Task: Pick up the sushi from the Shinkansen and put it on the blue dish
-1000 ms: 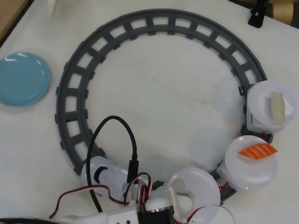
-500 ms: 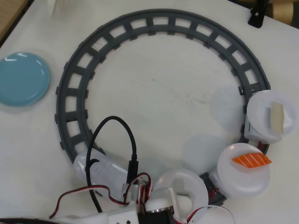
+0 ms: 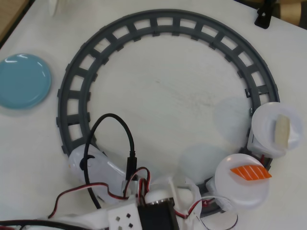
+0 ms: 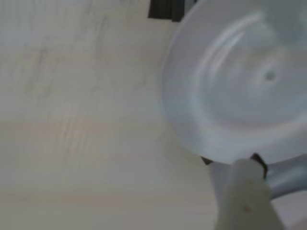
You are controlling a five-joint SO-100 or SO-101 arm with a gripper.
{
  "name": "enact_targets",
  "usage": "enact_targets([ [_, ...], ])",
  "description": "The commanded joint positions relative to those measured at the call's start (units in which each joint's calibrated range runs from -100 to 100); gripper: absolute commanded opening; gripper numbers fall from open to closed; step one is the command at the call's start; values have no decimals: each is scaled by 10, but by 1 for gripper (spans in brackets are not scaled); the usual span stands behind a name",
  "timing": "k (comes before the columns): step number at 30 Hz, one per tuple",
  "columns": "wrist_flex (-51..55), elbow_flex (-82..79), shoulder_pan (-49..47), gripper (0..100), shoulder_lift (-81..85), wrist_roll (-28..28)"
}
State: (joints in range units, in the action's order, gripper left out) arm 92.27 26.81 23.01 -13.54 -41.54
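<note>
While the arm (image 3: pixel 144 215) and its cables cover the track's (image 3: pixel 163 24) bottom arc, the sushi (image 3: pixel 248 172) lies on a white plate (image 3: pixel 240 191) of the Shinkansen (image 3: pixel 88 165) at lower right. A beige piece (image 3: pixel 282 131) rides the next plate. The blue dish (image 3: pixel 24 80) sits far left on the tabletop (image 3: pixel 168 96). I cannot tell how the fingers stand.

A dark grey circular track (image 3: pixel 163 21) lies on the white table (image 3: pixel 168 96). A pale beige sushi piece (image 3: pixel 282 132) sits over the track's right side. A black object (image 3: pixel 265 17) stands just beyond its upper right.
</note>
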Motion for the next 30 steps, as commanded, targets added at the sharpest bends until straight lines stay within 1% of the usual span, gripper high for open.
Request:
enact_targets([
  [1,-11,25,-12,30,5,0],
  [4,-31,30,-13,30,4,5],
  [7,-53,31,-14,30,4,31],
  [13,-49,29,-25,30,4,51],
  [15,-51,29,-28,32,3,61],
  [17,-51,27,-35,36,3,74],
  [20,-51,21,-37,41,2,81],
  [25,-55,22,-30,41,2,85],
  [30,-99,21,-10,41,1,119],
])
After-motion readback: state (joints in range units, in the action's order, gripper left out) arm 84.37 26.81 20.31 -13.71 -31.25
